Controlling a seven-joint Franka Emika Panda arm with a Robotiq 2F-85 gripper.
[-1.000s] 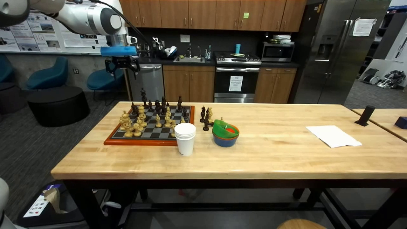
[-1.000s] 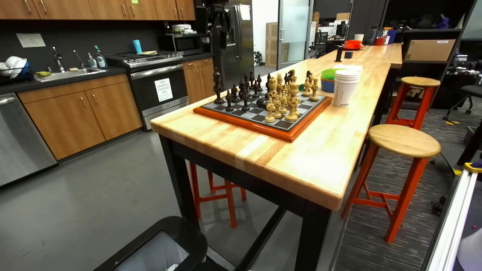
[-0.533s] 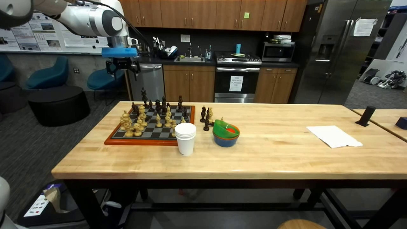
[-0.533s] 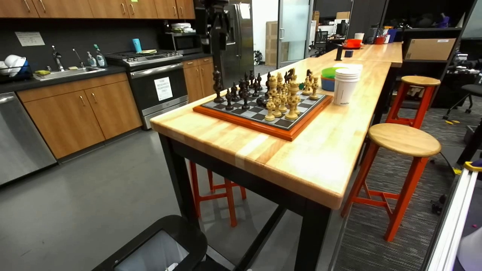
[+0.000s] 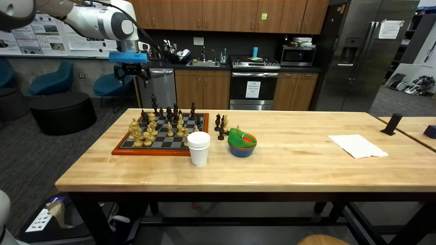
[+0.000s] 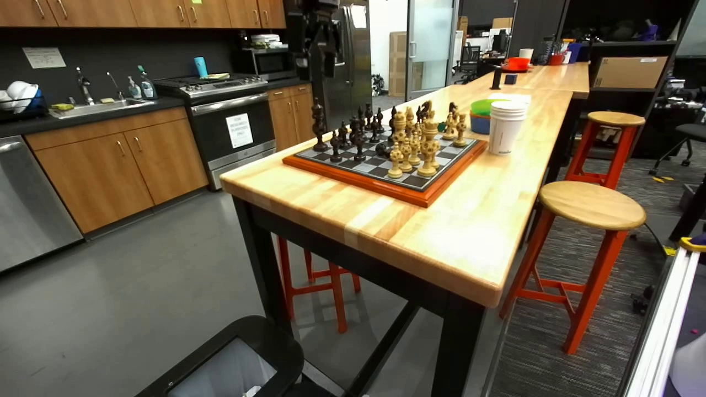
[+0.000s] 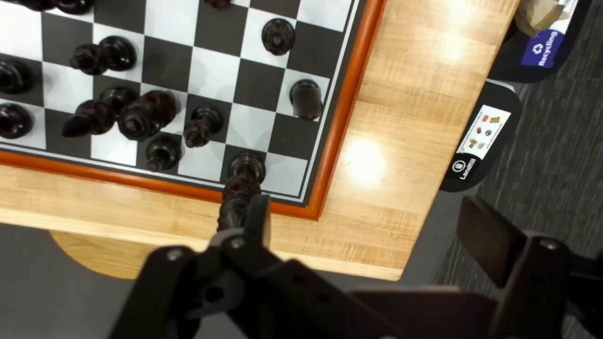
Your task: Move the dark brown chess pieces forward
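Observation:
Several dark brown chess pieces (image 5: 169, 114) stand on the far half of the board (image 5: 150, 152). A tall one (image 6: 319, 128) is at its far corner, and one dark piece (image 6: 382, 149) appears to lie on its side mid-board. In the wrist view, other dark pieces (image 7: 146, 116) cluster near the board's edge. My gripper (image 5: 134, 81) hangs above the tall piece's corner, apart from it. Seen from the wrist, the jaws of the gripper (image 7: 365, 207) are wide apart with only table and floor between them. One finger (image 7: 258, 221) partly covers the tall piece.
Tan chess pieces (image 5: 136, 132) occupy the near half. Stacked white cups (image 5: 198, 151) stand by the board's near corner. Bowls (image 5: 242, 151) and a few dark pieces (image 5: 220, 135) are beside the board. White paper (image 5: 357, 145) lies farther along the table.
My gripper has sunk very slightly over the board's far corner, its jaws unchanged. The chess pieces stand where they did.

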